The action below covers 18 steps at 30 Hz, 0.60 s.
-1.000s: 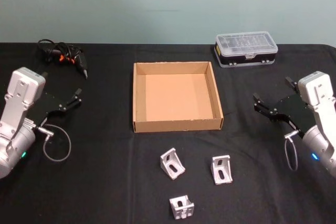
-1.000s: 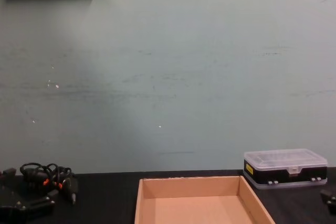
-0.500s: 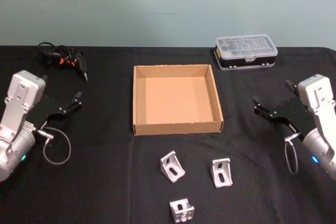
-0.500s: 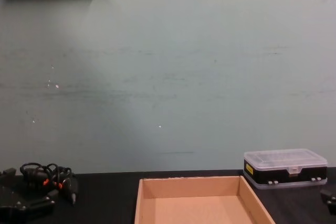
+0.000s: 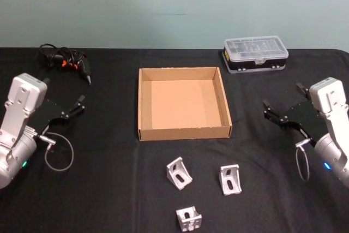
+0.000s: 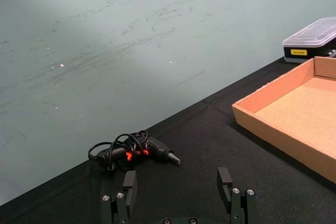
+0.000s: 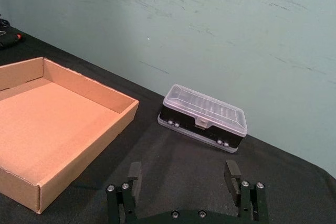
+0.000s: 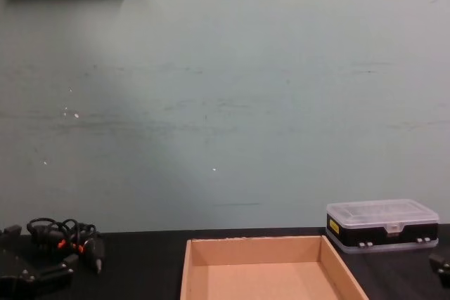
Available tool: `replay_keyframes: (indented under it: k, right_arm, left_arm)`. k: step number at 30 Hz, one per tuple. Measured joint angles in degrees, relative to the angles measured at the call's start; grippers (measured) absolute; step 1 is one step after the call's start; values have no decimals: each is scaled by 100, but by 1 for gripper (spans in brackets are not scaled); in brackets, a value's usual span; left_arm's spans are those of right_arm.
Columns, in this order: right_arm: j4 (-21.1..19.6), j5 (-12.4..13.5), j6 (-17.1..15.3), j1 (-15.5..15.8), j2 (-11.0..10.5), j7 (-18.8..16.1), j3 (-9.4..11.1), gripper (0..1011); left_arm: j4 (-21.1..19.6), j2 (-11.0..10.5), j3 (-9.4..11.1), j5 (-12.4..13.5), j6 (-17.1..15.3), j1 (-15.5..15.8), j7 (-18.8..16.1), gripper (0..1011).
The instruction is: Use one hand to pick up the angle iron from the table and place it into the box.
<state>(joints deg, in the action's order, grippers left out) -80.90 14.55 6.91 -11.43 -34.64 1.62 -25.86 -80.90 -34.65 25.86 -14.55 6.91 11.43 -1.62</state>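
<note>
Three silver angle irons lie on the black table (image 5: 109,189) in front of the box: one (image 5: 179,172) at the left, one (image 5: 230,179) at the right, and one (image 5: 188,217) nearest me. The brown cardboard box (image 5: 184,132) (image 7: 89,129) stands open and empty at the table's middle, also seen from the chest (image 8: 190,265) and both wrists (image 6: 273,129). My left gripper (image 5: 64,92) hovers open far to the left, its fingers (image 6: 129,181) spread wide. My right gripper (image 5: 282,96) hovers open far to the right, its fingers (image 7: 231,171) holding nothing.
A clear-lidded plastic case (image 5: 255,52) with a black base sits behind the box at the right. A black corded tool (image 5: 68,59) with orange marks lies at the back left. A teal wall rises behind the table.
The whole scene sits slightly lower in the head view than a second ago. Neither gripper nor any object has moved on the table.
</note>
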Motion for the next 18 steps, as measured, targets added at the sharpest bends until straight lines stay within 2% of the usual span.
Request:
replay_keyframes:
  k: [5,7,12,15,18]
  right_arm:
    - [0,0,0,0,0,0,0,1000]
    - [-34,81,44,39,-13,-82,44,1000]
    - [-384,566,140,348,-187,-568,280,1000]
    - [-900,1003,-68,718,-454,-947,488,1000]
    - [-1250,1269,-288,951,-669,-1206,605,1000]
  left_arm:
    - [0,0,0,0,0,0,0,1000]
    - [0,0,0,0,-1,0,0,1000]
    - [0,0,0,0,0,0,0,1000]
    - [0,0,0,0,0,0,0,1000]
    - [0,0,0,0,-1,0,0,1000]
